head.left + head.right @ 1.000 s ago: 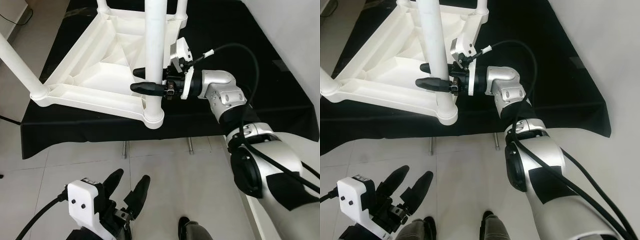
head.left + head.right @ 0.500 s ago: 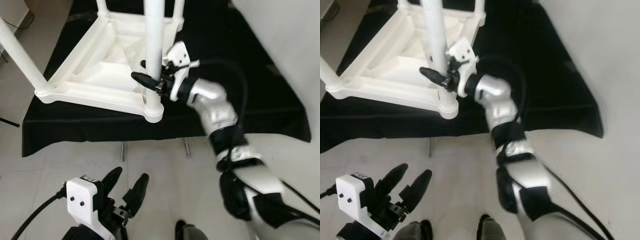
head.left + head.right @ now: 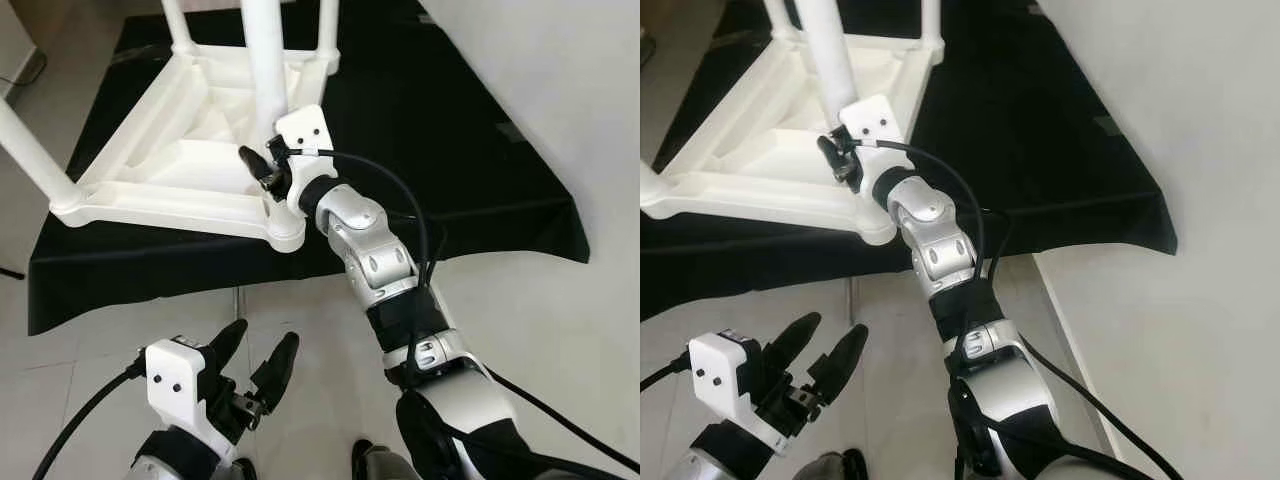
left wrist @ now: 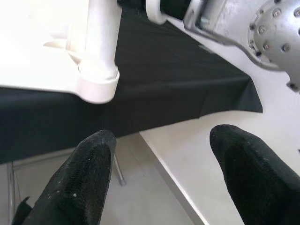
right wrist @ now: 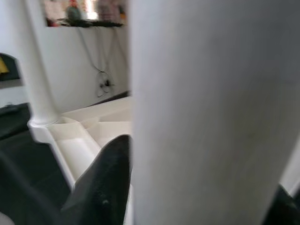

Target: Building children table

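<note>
Upturned white plastic table (image 3: 170,165), round leg (image 3: 262,60) clasped by right gripper (image 3: 268,172); left gripper (image 3: 258,362) spread wide.

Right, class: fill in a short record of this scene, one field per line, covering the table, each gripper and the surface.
Table: white plastic table, upside down, legs up
Surface: black cloth
Right gripper: closed around the near table leg, close above its socket
Left gripper: open, idle, high over the tiled floor
</note>
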{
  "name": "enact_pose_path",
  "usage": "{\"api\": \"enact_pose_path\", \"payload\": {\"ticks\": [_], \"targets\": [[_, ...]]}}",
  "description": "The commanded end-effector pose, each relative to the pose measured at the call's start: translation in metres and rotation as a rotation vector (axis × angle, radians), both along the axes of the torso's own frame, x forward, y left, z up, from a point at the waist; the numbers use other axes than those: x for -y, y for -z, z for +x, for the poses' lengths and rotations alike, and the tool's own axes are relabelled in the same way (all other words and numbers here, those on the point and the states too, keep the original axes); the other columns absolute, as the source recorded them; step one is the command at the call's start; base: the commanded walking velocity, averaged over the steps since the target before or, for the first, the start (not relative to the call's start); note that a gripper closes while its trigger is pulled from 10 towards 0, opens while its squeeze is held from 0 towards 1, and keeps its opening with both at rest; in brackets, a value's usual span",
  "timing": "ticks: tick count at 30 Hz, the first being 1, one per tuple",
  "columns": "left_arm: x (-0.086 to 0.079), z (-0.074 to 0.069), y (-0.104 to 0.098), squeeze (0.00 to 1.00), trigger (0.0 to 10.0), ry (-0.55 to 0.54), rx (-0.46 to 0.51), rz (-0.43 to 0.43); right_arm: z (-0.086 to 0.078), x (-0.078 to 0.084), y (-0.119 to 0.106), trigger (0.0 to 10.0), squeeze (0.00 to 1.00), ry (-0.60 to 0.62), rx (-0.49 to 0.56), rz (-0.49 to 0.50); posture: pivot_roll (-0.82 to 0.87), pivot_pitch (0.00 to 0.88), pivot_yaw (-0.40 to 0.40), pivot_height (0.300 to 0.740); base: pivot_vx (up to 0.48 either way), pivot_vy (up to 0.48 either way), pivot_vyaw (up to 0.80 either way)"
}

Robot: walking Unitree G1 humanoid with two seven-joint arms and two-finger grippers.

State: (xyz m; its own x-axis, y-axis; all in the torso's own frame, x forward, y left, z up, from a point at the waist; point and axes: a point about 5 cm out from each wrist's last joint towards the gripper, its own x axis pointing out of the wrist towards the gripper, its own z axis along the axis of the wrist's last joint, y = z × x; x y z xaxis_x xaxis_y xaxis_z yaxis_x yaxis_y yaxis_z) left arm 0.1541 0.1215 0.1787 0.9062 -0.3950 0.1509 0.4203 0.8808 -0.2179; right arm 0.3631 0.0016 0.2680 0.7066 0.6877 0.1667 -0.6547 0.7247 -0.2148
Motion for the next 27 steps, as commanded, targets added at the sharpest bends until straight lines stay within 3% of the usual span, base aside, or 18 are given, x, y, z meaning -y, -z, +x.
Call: {"api": "enact_pose_path", "payload": {"ticks": [1,2,3,5,6,7,9,10,15,21,23,27], "targets": [[-0.001,0.000,0.007,0.00,10.0,-0.016,-0.032,0.008,-0.006,-0.004,0.000,10.0,0.79,-0.103,-0.006,-0.023,0.04,0.227,-0.037,0.740,0.000,0.000,0.00],[-0.002,0.001,0.007,0.00,10.0,-0.016,-0.030,0.008,-0.002,0.002,-0.004,10.0,1.00,-0.176,0.011,-0.060,0.05,0.226,-0.041,0.740,0.000,0.000,0.00],[-0.002,0.001,0.007,0.00,10.0,-0.016,-0.030,0.008,-0.002,0.002,-0.004,10.0,1.00,-0.176,0.011,-0.060,0.05,0.226,-0.041,0.740,0.000,0.000,0.00],[-0.002,0.002,0.007,0.00,10.0,-0.017,-0.027,0.008,0.003,0.013,-0.006,10.0,1.00,-0.299,0.039,-0.138,0.05,0.231,-0.046,0.740,0.000,0.000,0.00],[-0.002,0.002,0.006,0.00,10.0,-0.017,-0.026,0.008,0.007,0.020,-0.004,10.0,0.43,-0.342,0.050,-0.210,0.05,0.232,-0.046,0.740,0.000,0.000,0.00],[-0.002,0.001,0.006,0.00,10.0,-0.019,-0.024,0.006,0.010,0.027,0.002,10.0,0.11,-0.395,0.048,-0.299,0.06,0.236,-0.049,0.740,0.000,0.000,0.00],[-0.002,0.001,0.006,0.00,10.0,-0.019,-0.024,0.006,0.011,0.028,0.003,10.0,0.11,-0.402,0.046,-0.312,0.06,0.236,-0.049,0.740,0.000,0.000,0.00],[-0.002,0.001,0.005,0.00,10.0,-0.019,-0.024,0.005,0.012,0.032,0.005,10.0,0.00,-0.423,0.044,-0.332,0.06,0.241,-0.049,0.740,0.000,0.000,0.00],[-0.002,-0.003,0.004,0.00,10.0,-0.019,-0.029,0.003,0.013,0.042,0.007,10.0,0.00,-0.518,0.010,-0.364,0.07,0.255,-0.047,0.740,0.000,0.000,0.00],[-0.001,-0.010,0.004,0.00,10.0,-0.018,-0.044,0.000,0.014,0.049,0.000,9.7,0.00,-0.644,-0.048,-0.302,0.07,0.275,-0.041,0.740,0.000,0.000,0.00],[-0.001,-0.012,0.004,0.00,10.0,-0.018,-0.049,-0.001,0.014,0.051,-0.001,0.0,0.00,-0.690,-0.058,-0.288,0.07,0.274,-0.042,0.740,0.000,0.000,0.00],[-0.001,-0.015,0.004,0.00,10.0,-0.018,-0.057,-0.003,0.012,0.052,-0.006,0.0,0.00,-0.755,-0.072,-0.261,0.04,0.282,-0.037,0.740,0.000,0.000,0.00]]}}
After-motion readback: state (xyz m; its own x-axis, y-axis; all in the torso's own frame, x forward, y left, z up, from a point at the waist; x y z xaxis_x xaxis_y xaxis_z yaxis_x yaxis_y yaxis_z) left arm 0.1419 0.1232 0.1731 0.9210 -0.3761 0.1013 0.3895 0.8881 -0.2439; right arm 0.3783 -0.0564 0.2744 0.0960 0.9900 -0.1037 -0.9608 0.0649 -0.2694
